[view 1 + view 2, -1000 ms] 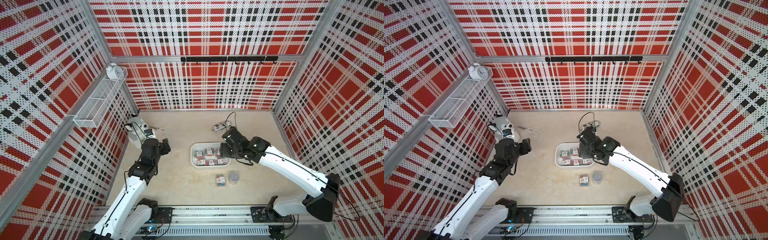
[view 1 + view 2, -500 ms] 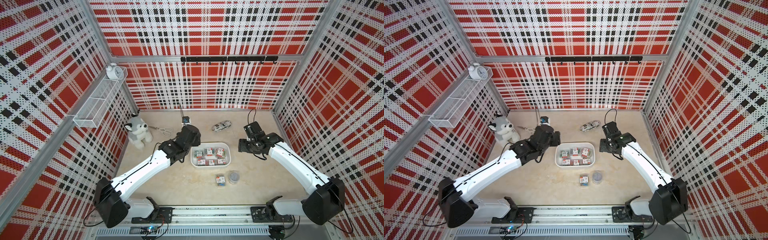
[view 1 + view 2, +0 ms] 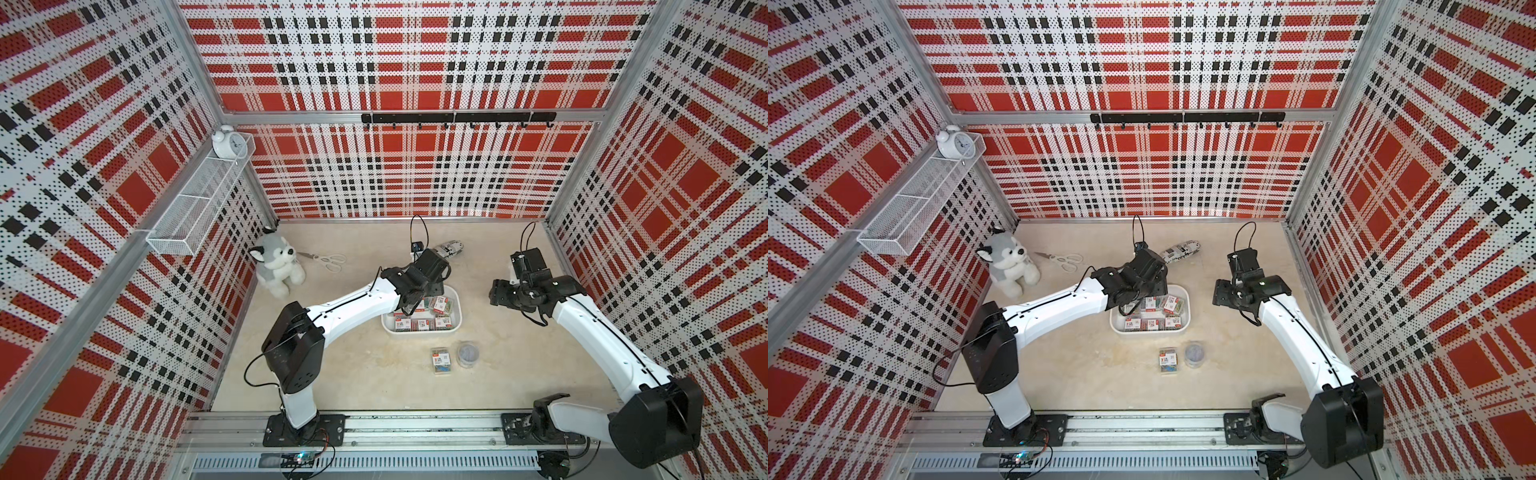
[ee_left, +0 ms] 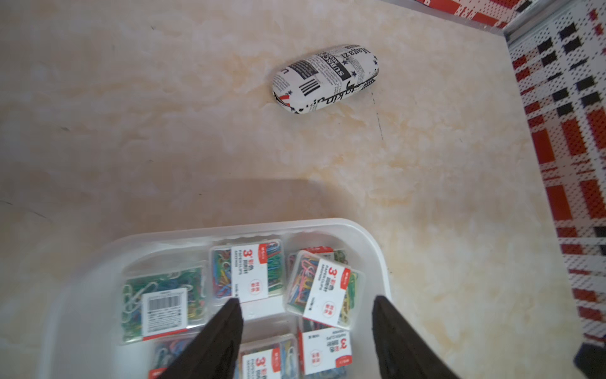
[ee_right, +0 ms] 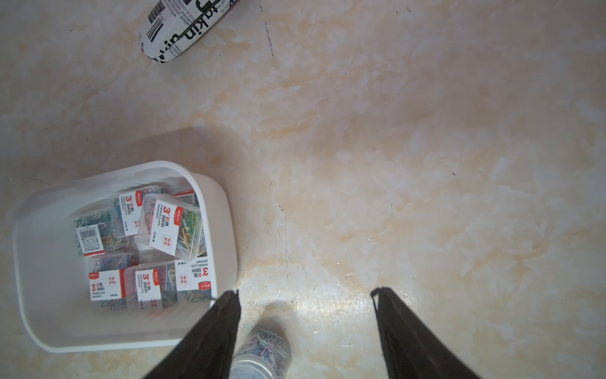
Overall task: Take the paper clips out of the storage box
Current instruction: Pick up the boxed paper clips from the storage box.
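L hand swung over storage box, above rim, jaws apart, empty; R hand backed off, jaws wide, empty.

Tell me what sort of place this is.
Most likely a robot test cell, not a real room: a pair of robot arms mounted on an aluminium rail, perforated plaid walls on three sides, and staged props like a plush husky.

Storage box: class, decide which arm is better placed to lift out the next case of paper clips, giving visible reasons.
Left. The left tool is open directly over the storage box, its tips either side of a tilted case. The right tool is open outside the box, near the round tub.
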Tool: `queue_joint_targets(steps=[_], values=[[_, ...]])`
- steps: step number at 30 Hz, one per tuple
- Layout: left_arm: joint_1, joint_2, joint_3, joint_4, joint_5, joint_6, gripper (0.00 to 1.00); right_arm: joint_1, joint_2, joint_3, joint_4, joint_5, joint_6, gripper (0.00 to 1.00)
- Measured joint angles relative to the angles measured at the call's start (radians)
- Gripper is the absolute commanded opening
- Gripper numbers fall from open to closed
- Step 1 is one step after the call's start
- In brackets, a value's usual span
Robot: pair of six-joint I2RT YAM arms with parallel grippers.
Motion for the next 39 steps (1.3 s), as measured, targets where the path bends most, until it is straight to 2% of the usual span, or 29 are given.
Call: queue_joint_targets(steps=[7,15,20,24,31,39], values=[[-0.021,0.089,0.058,0.059,0.074,-0.29,0.73,-0.008,-0.007,0.0,0.014,-0.028,0.0,0.71],[-0.034,0.106,0.104,0.061,0.085,-0.608,0.77,-0.013,-0.023,-0.018,0.04,-0.062,0.0,0.72],[-0.051,0.182,0.206,-0.005,0.085,-0.738,0.77,-0.014,-0.023,-0.031,0.05,-0.084,0.0,0.71],[-0.061,0.238,0.259,-0.06,0.089,-0.794,0.76,-0.014,-0.027,-0.032,0.057,-0.099,0.0,0.71],[-0.06,0.248,0.259,-0.148,0.088,-0.848,0.81,-0.016,-0.053,-0.035,0.071,-0.113,0.0,0.71],[-0.056,0.274,0.245,-0.169,0.09,-0.871,0.83,-0.018,-0.064,-0.058,0.079,-0.117,0.0,0.71]])
